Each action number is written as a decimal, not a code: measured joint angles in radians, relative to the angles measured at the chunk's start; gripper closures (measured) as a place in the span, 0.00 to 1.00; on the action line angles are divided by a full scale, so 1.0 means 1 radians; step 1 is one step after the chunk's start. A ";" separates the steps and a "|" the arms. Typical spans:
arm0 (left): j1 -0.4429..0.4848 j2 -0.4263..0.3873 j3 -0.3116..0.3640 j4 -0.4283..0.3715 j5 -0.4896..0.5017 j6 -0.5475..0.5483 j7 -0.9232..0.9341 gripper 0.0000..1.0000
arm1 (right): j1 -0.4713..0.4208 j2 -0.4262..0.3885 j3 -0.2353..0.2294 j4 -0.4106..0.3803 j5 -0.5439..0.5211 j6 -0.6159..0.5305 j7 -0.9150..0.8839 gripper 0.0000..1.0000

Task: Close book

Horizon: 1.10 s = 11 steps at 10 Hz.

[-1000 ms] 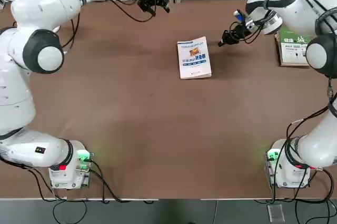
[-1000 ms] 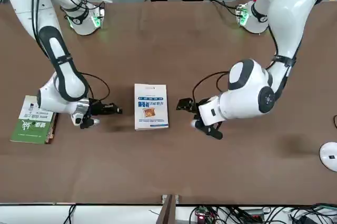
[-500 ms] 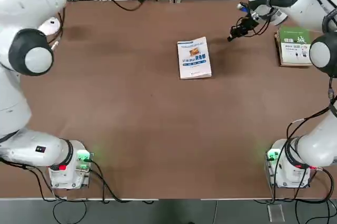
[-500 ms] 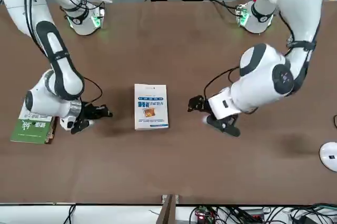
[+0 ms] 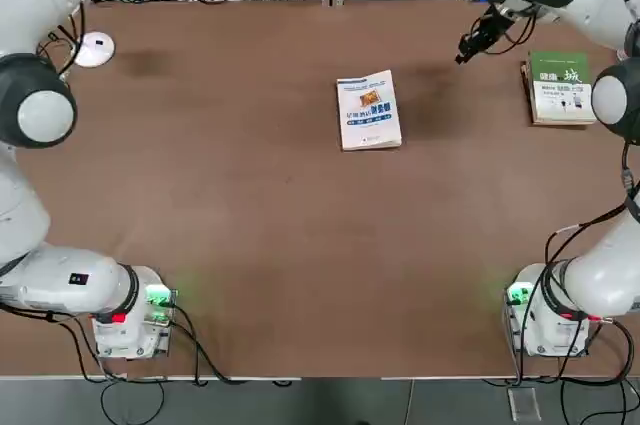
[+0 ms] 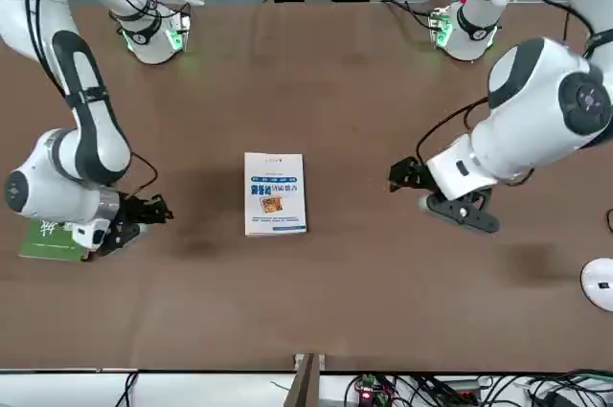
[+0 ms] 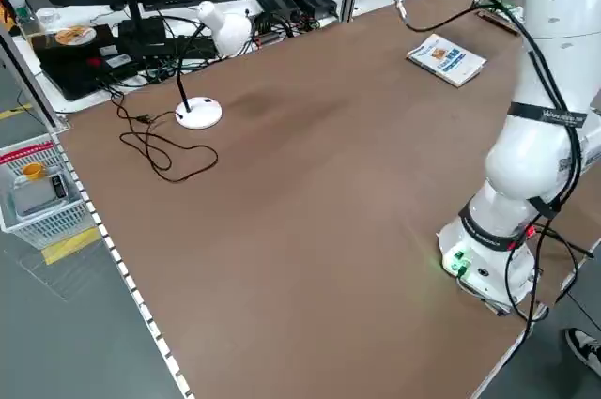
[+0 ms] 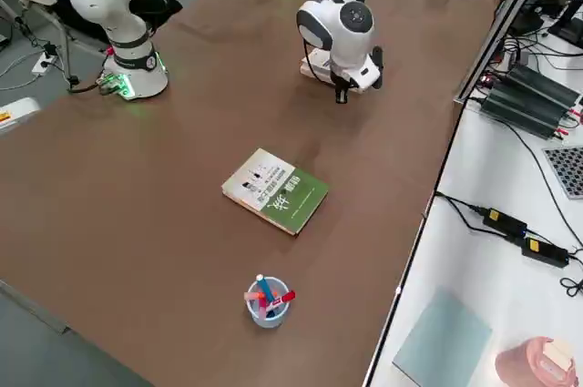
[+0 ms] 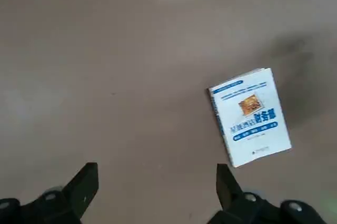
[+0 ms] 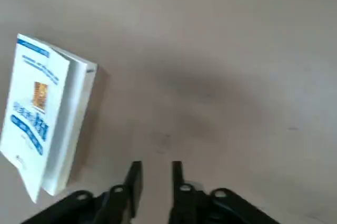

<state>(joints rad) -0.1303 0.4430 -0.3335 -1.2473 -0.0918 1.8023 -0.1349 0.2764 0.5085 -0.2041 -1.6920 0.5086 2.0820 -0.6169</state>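
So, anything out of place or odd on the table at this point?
Nothing stands out. The book lies closed and flat mid-table, slightly askew to the table's edges, with both grippers clear of it. The green-and-white book sits squarely by the right arm.

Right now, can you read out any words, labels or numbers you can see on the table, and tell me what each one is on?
White book: blue lettering around a small orange picture, too blurred to read.
Green-and-white book: large white characters on the green band, small print below, none legible.
Nothing else on the table shows any readable text.
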 joint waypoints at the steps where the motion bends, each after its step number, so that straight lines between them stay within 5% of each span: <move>1: 0.003 -0.017 0.000 -0.001 0.016 -0.020 -0.011 0.01 | -0.001 0.000 -0.012 0.015 -0.028 -0.005 0.000 0.50; 6: 0.087 -0.086 0.006 -0.010 0.045 -0.168 -0.018 0.01 | 0.001 0.000 -0.071 0.074 -0.170 -0.006 0.002 0.04; 9: 0.134 -0.118 0.029 -0.011 0.094 -0.276 0.005 0.01 | 0.001 -0.019 -0.093 0.111 -0.236 -0.013 0.082 0.00; 11: 0.133 -0.149 0.075 -0.011 0.115 -0.330 0.065 0.00 | -0.003 -0.074 -0.060 0.126 -0.325 -0.068 0.237 0.00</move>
<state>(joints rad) 0.0028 0.2944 -0.2581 -1.2588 0.0227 1.4724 -0.0701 0.2733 0.4342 -0.2642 -1.5665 0.1835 2.0141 -0.3799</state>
